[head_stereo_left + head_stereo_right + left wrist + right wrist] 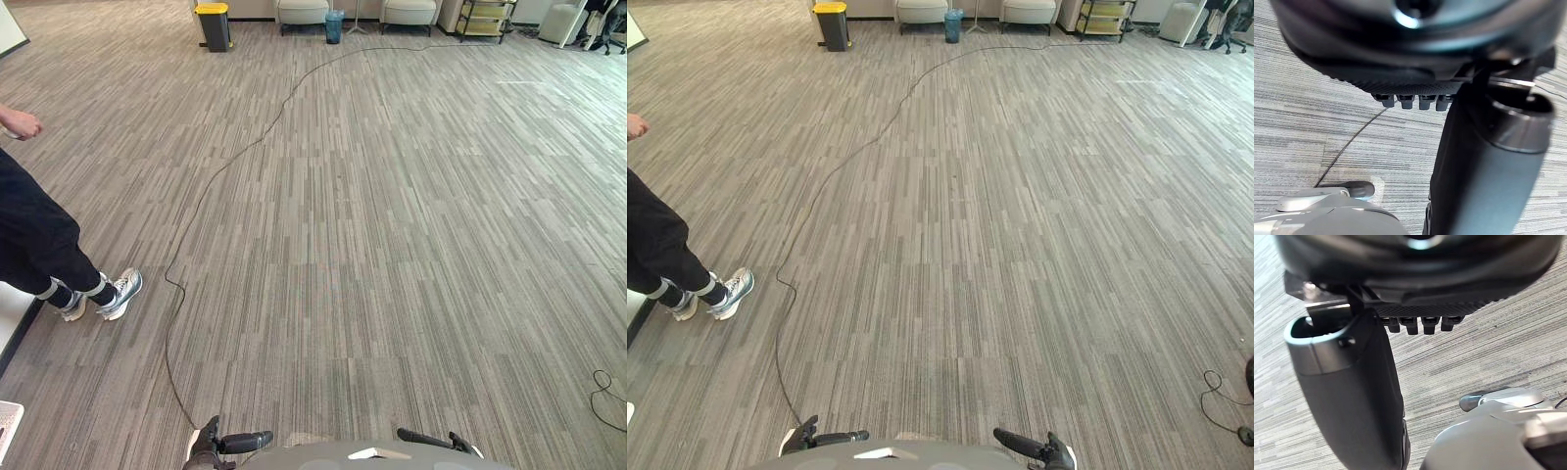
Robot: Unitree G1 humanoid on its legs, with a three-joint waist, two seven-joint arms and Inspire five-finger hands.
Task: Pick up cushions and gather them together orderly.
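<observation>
Big open room with a grey striped carpet floor (392, 245) running all the way to the far wall. Back there you've got a yellow-lidded bin (213, 25), one pale padded seat (303, 11), a small blue bin (334, 25), another seat (409, 11) and a shelf cart (483, 18). A person (39, 245) in dark trousers and sneakers stands at the left edge.

As for the cushions, honestly I can't tell where they are. The left eye view catches a pale corner (7, 423) at its lower left edge, but I can't tell what it is. In the right eye view it's barely a sliver.

The wrist views add the hands up close over the carpet. The left hand (1400, 83) and right hand (1420, 308) are both empty, fingers (1406, 101) relaxed and thumbs standing apart.
</observation>
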